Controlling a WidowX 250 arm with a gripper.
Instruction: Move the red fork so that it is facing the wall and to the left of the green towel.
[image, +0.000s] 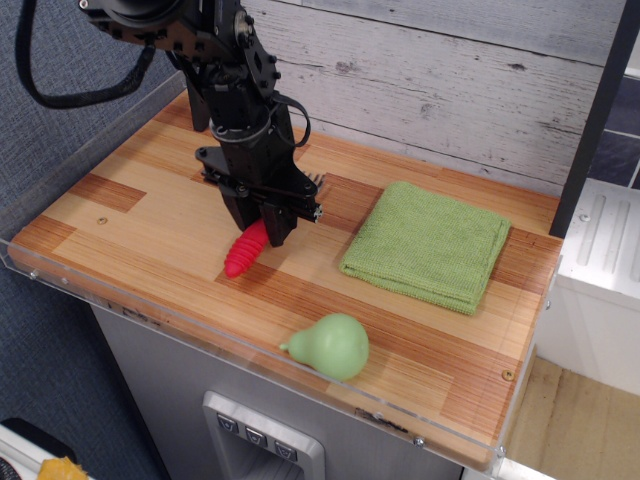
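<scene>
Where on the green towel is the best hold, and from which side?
The green towel lies flat and folded on the table, so pinch a free corner or edge from above, probably the near-left corner, which is closest to the hand.

Wooden tabletop of striped light and dark brown planks, clear plastic edging along front and left sides. Light green folded terry towel flat on surface, right of jaws, well apart. Pale green pear on its side near front edge, below and right of jaws, stem end pointing left.
</scene>
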